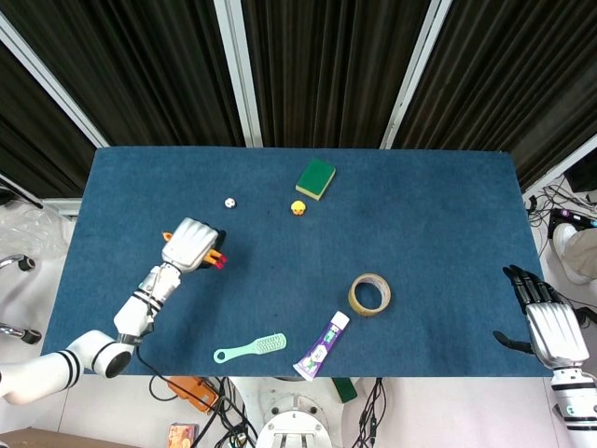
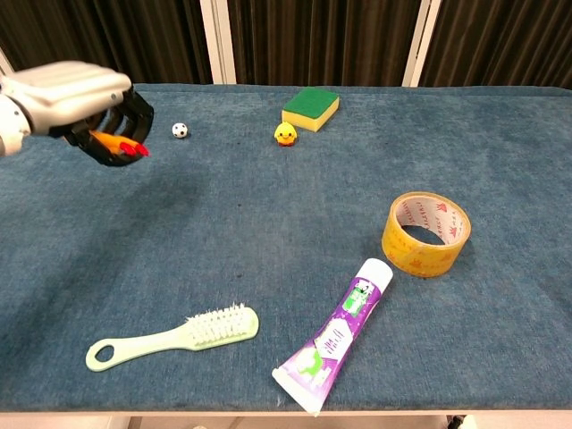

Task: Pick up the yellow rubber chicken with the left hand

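left robot hand (image 2: 85, 107) | grips yellow rubber chicken (image 2: 114, 144) | above table (image 2: 268, 232)
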Controlling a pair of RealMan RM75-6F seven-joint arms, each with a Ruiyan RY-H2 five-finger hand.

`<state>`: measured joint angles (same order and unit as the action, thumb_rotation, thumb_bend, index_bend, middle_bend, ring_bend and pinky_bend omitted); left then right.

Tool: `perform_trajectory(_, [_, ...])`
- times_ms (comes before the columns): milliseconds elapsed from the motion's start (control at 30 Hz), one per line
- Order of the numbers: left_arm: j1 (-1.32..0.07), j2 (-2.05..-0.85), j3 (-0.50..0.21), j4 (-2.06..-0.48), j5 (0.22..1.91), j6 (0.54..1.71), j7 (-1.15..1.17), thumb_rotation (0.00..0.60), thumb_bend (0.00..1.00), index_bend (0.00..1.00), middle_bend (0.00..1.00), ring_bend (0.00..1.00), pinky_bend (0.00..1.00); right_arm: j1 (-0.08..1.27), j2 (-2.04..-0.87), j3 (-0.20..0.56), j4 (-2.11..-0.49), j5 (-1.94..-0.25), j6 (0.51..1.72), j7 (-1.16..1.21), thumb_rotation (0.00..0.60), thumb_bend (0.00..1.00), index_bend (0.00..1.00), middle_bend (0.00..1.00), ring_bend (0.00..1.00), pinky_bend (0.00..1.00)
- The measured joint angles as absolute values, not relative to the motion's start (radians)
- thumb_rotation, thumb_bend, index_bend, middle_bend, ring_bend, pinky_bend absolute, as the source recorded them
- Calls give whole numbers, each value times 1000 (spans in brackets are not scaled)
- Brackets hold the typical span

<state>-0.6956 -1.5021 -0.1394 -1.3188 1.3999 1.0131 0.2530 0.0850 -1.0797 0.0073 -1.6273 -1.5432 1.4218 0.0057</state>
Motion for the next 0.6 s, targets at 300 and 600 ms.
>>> perform_trajectory(300, [-698, -1264, -190, -1615, 1365, 1064, 520, 600, 505, 760, 762, 657, 671, 85, -1080, 6, -1628, -1544, 1422, 4, 600, 213, 78, 126, 158, 230])
perform_trajectory(600, [-683, -1085, -231, -1814, 1347, 1132, 605, 600, 503, 760, 762, 657, 671, 84, -1079, 6, -1631, -1541, 1421, -1, 600, 212, 78, 126, 158, 230])
